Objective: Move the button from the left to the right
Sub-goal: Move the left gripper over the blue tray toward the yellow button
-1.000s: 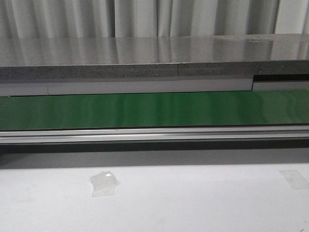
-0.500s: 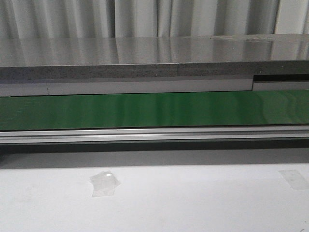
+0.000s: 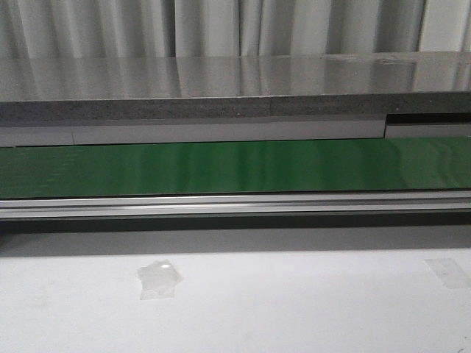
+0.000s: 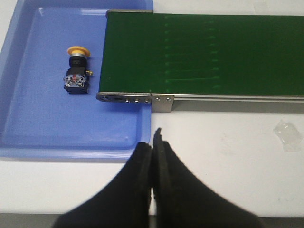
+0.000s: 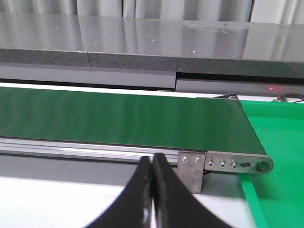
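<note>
Both jaws are pressed together and hold nothing. From the front, only the green conveyor belt [image 3: 235, 168] and a scrap of clear tape [image 3: 157, 279] on the white surface [image 3: 294, 309] show (no arms in sight). At the left wrist, the left gripper [image 4: 152, 142] hangs over the surface near the blue tray [image 4: 28, 137], where the button [image 4: 77, 70] lies on its side, just beside the belt's end. At the right wrist, the right gripper [image 5: 152, 164] sits before the belt's other end, beside a green tray [image 5: 278, 161].
</note>
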Controlling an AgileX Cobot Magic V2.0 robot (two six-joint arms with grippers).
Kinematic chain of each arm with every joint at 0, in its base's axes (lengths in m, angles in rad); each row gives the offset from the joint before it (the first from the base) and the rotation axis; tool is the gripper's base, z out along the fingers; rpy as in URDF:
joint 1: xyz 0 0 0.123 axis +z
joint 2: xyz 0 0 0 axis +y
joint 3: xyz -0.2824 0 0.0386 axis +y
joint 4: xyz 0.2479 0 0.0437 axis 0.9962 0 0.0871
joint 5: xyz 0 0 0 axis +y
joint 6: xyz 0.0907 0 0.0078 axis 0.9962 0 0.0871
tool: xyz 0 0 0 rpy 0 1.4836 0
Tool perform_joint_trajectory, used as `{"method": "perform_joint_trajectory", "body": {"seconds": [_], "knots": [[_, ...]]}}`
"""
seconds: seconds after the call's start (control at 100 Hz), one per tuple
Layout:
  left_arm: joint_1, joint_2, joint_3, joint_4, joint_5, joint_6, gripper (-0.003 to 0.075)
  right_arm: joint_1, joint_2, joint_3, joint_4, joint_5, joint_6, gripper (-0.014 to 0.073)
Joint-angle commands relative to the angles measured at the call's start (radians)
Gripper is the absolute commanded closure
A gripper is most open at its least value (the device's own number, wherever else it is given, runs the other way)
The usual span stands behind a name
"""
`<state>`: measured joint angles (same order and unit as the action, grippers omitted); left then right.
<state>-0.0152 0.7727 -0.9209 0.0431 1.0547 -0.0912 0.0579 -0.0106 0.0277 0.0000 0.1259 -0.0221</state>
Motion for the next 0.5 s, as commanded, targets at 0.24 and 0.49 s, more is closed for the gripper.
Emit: {"method": "perform_joint_trajectory", "body": {"seconds": [0.24, 0.49], "knots": [[0.001, 0.018, -0.034, -0.009, -0.073, 0.016, 0.0591, 0.0, -0.019, -0.016, -0.012, -0.09, -0.004, 0.0662], [0.001, 0.018, -0.034, -0.009, -0.072, 0.016, 0.0188, 0.0, -0.019, -0.016, -0.012, -0.09, -0.004, 0.0662]]}}
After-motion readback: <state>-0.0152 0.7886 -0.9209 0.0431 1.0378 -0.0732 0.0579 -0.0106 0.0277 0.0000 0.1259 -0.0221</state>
